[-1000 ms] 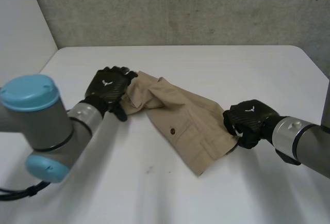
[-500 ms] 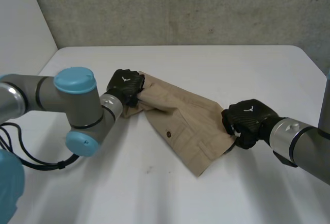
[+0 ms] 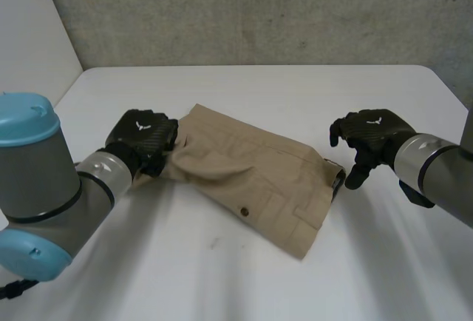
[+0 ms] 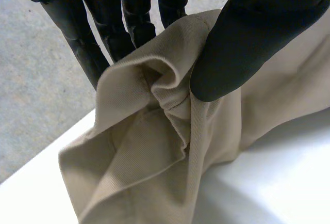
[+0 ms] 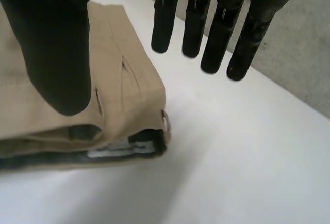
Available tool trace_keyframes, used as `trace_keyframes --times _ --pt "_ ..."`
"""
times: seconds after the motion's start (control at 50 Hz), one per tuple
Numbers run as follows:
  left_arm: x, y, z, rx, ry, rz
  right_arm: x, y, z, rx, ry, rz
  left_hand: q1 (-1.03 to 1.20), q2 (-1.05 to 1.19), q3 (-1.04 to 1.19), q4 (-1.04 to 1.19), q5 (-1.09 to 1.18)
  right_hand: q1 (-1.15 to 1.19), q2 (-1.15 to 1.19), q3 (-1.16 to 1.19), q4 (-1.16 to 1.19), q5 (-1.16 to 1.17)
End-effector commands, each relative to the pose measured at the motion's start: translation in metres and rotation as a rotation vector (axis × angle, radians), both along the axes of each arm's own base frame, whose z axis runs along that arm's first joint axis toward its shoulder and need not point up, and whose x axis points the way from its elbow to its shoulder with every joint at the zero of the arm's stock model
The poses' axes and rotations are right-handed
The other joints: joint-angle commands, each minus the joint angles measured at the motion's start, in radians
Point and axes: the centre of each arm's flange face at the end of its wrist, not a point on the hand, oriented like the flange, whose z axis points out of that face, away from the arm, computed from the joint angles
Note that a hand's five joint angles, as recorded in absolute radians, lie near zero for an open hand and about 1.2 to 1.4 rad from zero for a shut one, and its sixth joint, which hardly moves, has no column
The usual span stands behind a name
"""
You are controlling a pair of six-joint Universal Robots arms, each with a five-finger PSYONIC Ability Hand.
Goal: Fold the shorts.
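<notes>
Tan shorts (image 3: 251, 169) lie across the middle of the white table (image 3: 222, 276). My left hand (image 3: 140, 140) is shut on their left end. In the left wrist view, bunched cloth (image 4: 154, 146) is pinched between the thumb (image 4: 247, 38) and the fingers. My right hand (image 3: 369, 140) hovers open just past the shorts' right end, clear of the cloth. In the right wrist view its fingers (image 5: 221, 28) hang straight above the table beside the waistband (image 5: 129, 84), with the thumb (image 5: 51, 43) over it.
A grey wall (image 3: 259, 10) runs behind the table's far edge. A button (image 3: 243, 209) shows on the shorts' near side. Bare table surface lies in front of the shorts and behind them.
My left hand closed on the shorts' left end and drew it left and nearer. My right hand let go of the waistband and lifted away to the right. The shorts lie more stretched out.
</notes>
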Motion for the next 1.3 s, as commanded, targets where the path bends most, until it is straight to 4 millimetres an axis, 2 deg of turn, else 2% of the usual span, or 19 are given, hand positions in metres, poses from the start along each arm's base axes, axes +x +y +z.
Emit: trace_keyframes --times 0.02,0.16,0.3,0.44,0.6,0.68,0.76,0.84,0.86,0.92,0.94,0.96,1.0,1.02,1.04,1.1,1.18,1.24,1.3 --pt "-0.001 0.008 -0.008 0.035 -0.001 -0.005 -0.007 0.01 0.024 0.126 -0.165 -0.097 0.269 0.2 0.21 0.197 0.277 -0.122 -0.195 -0.199 -0.197 -0.202" --pt "-0.001 0.007 -0.008 0.036 0.005 -0.001 -0.016 0.022 0.02 0.284 -0.273 -0.202 0.269 0.2 0.21 0.197 0.277 -0.19 -0.263 -0.267 -0.265 -0.27" --pt "0.0 0.008 -0.009 0.042 0.002 0.0 -0.014 0.034 0.009 0.396 -0.338 -0.245 0.269 0.2 0.21 0.197 0.277 -0.19 -0.263 -0.267 -0.265 -0.27" --pt "0.002 0.01 -0.012 0.051 -0.002 0.003 0.009 0.041 0.001 0.417 -0.384 -0.191 0.269 0.2 0.21 0.197 0.277 -0.196 -0.269 -0.273 -0.271 -0.276" --pt "0.004 0.011 -0.01 0.05 -0.001 0.005 0.038 0.031 -0.034 0.421 -0.341 -0.153 0.269 0.2 0.21 0.197 0.277 -0.163 -0.236 -0.24 -0.239 -0.243" --pt "0.005 0.007 -0.01 0.041 -0.007 0.005 0.048 0.024 -0.049 0.419 -0.296 -0.162 0.269 0.2 0.21 0.197 0.277 0.012 -0.061 -0.065 -0.063 -0.068" --pt "0.008 -0.01 -0.002 0.0 0.003 0.029 0.059 0.016 -0.048 0.353 -0.258 -0.12 0.269 0.2 0.21 0.197 0.277 0.874 0.801 0.797 0.799 0.794" --pt "0.002 -0.038 0.01 -0.068 0.003 0.037 0.072 -0.008 -0.019 0.12 -0.225 -0.021 0.269 0.2 0.21 0.197 0.277 0.907 0.834 0.83 0.832 0.827" --pt "0.0 -0.044 0.015 -0.093 0.002 0.036 0.077 -0.019 0.0 -0.022 -0.196 0.023 0.269 0.2 0.21 0.197 0.277 0.907 0.834 0.83 0.832 0.827" --pt "-0.008 -0.071 0.048 -0.234 0.015 0.037 0.083 -0.035 0.03 -0.248 -0.142 0.053 0.269 0.2 0.21 0.197 0.277 0.907 0.834 0.83 0.832 0.827" --pt "-0.009 -0.078 0.057 -0.27 0.019 0.041 0.086 -0.044 0.054 -0.41 -0.116 0.043 0.269 0.2 0.21 0.197 0.277 0.907 0.834 0.83 0.832 0.827" --pt "-0.008 -0.094 0.077 -0.353 0.035 0.057 0.088 -0.048 0.067 -0.495 -0.109 0.034 0.269 0.2 0.21 0.197 0.277 0.907 0.834 0.83 0.832 0.827" --pt "-0.007 -0.11 0.103 -0.459 0.071 0.08 0.092 -0.052 0.094 -0.663 -0.101 0.016 0.269 0.2 0.21 0.197 0.277 0.907 0.834 0.83 0.832 0.827" --pt "-0.006 -0.116 0.116 -0.514 0.096 0.089 0.097 -0.051 0.119 -0.826 -0.106 0.006 0.269 0.2 0.21 0.197 0.277 0.907 0.834 0.83 0.832 0.827" --pt "-0.006 -0.125 0.145 -0.638 0.148 0.103 0.099 -0.049 0.132 -0.907 -0.116 0.001 0.269 0.2 0.21 0.197 0.277 0.907 0.834 0.83 0.832 0.827" --pt "-0.008 -0.128 0.185 -0.838 0.256 0.107 0.099 -0.042 0.177 -1.189 -0.164 -0.05 0.269 0.2 0.21 0.197 0.277 0.907 0.834 0.83 0.832 0.827" --pt "-0.01 -0.122 0.209 -0.982 0.365 0.106 0.094 -0.031 0.202 -1.339 -0.226 -0.086 0.269 0.2 0.21 0.197 0.277 0.907 0.834 0.83 0.832 0.827" --pt "-0.007 -0.111 0.211 -0.988 0.397 0.119 0.093 -0.03 0.197 -1.317 -0.216 -0.08 0.269 0.2 0.21 0.197 0.277 0.907 0.834 0.83 0.832 0.827" --pt "-0.002 -0.096 0.198 -0.933 0.412 0.115 0.094 -0.03 0.185 -1.276 -0.196 -0.065 0.269 0.2 0.21 0.197 0.277 0.907 0.834 0.83 0.832 0.827"
